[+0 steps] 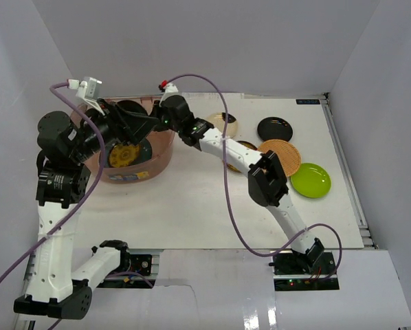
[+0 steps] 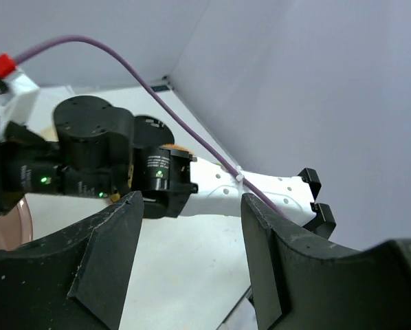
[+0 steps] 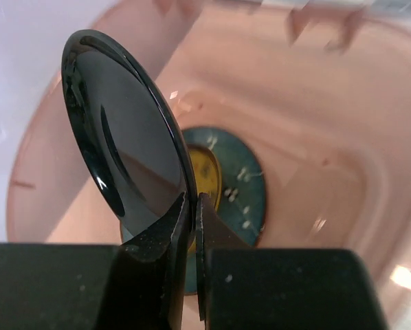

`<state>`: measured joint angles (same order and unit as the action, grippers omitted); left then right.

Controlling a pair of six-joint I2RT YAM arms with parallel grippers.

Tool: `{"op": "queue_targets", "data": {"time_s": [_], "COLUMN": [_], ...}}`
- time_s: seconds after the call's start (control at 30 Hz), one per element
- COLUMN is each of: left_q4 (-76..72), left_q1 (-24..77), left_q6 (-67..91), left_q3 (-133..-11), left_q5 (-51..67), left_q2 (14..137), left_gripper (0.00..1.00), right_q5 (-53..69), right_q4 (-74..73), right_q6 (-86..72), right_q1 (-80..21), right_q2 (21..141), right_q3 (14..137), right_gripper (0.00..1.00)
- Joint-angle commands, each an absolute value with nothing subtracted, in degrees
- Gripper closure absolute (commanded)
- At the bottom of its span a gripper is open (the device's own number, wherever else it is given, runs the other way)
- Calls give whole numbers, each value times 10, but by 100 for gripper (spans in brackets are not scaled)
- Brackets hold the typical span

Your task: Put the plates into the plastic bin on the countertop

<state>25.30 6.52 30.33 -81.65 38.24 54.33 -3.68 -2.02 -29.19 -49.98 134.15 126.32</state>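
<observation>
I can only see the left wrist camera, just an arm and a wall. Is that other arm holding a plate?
Observer: Yes, the right tool is shut on a black plate, held on edge over the plastic bin.
Operator: Anything inside already?
Observer: A yellow plate lies flat inside.
Operator: Any plates left?
Observer: Yes, a lime green plate, an orange plate and a second black plate lie on the countertop.
</observation>
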Motion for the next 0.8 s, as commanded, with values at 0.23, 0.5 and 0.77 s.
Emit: {"op": "queue_targets", "data": {"time_s": [0.23, 0.5, 0.77], "left_q4": [282, 268, 189], "left_q1": [102, 102, 139], "left_q6": [279, 314, 408], "left_q3": [-765, -768, -690], "left_q5": [336, 320, 319], "left_q2": [589, 587, 595], "left_gripper": [29, 29, 29], "right_q5": [-51, -44, -36], "right_q4": [23, 66, 206], "right_q6": [-287, -286, -300], "right_q1": [-546, -548, -480], "right_q2": [1426, 1359, 1017], "right_q3": [1324, 1246, 786], "right_gripper": [83, 46, 59]}}
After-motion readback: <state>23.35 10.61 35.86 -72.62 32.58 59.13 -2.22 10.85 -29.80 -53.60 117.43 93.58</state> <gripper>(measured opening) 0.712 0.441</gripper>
